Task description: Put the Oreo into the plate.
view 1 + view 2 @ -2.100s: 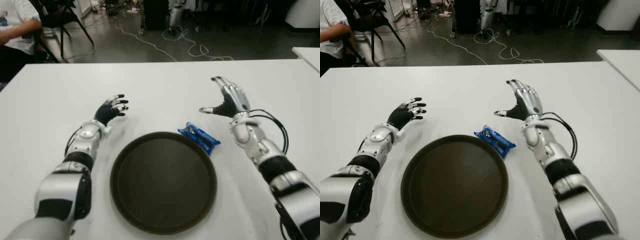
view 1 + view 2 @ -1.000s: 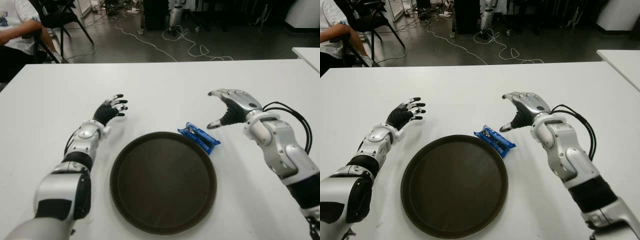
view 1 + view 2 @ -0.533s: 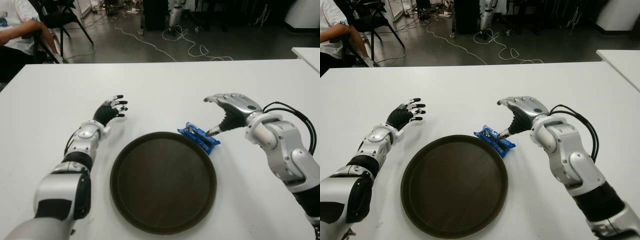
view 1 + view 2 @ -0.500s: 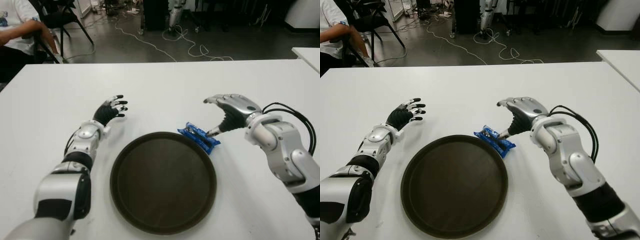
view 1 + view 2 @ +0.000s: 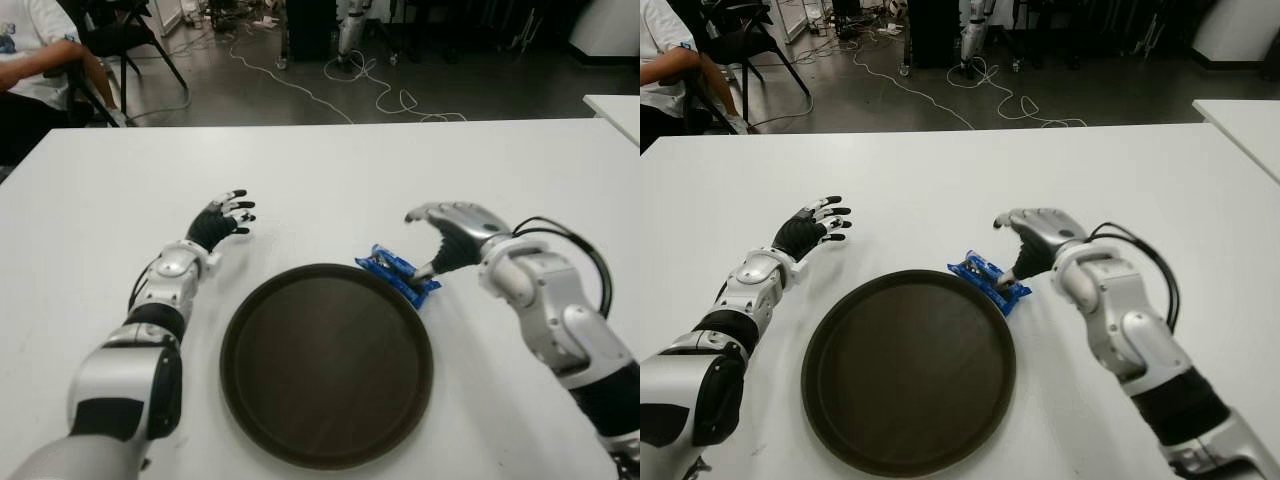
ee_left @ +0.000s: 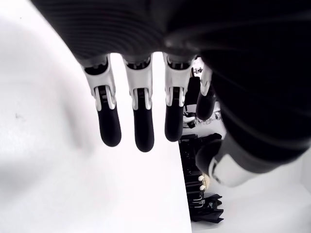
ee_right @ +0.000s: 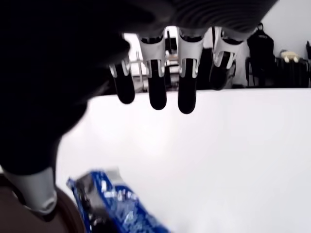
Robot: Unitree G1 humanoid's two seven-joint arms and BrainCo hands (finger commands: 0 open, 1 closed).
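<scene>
A person in a white shirt (image 5: 30, 45) sits on a dark chair (image 5: 115, 30) at the far left, beyond the wide white table (image 5: 320, 160). On the table's left side, the robot's left hand (image 5: 222, 218), black-palmed with silver knuckles, shows beside the far left rim of the plate with its fingers (image 6: 138, 121) spread and relaxed, holding nothing. In the middle, near the robot, lies the round dark brown plate (image 5: 300, 420), with nothing in it. Just beyond the plate's far right rim, the blue foil Oreo packet (image 5: 398, 275) lies flat on the table, touching or nearly touching the rim. The silver right hand (image 5: 445, 238) arches over the packet's right end, thumb tip down at the wrapper and the other fingers (image 7: 158, 90) extended above it, apart from the thumb. The hand is open and has not closed on the packet. Cables (image 5: 380, 90) trail across the dark floor behind the table.
</scene>
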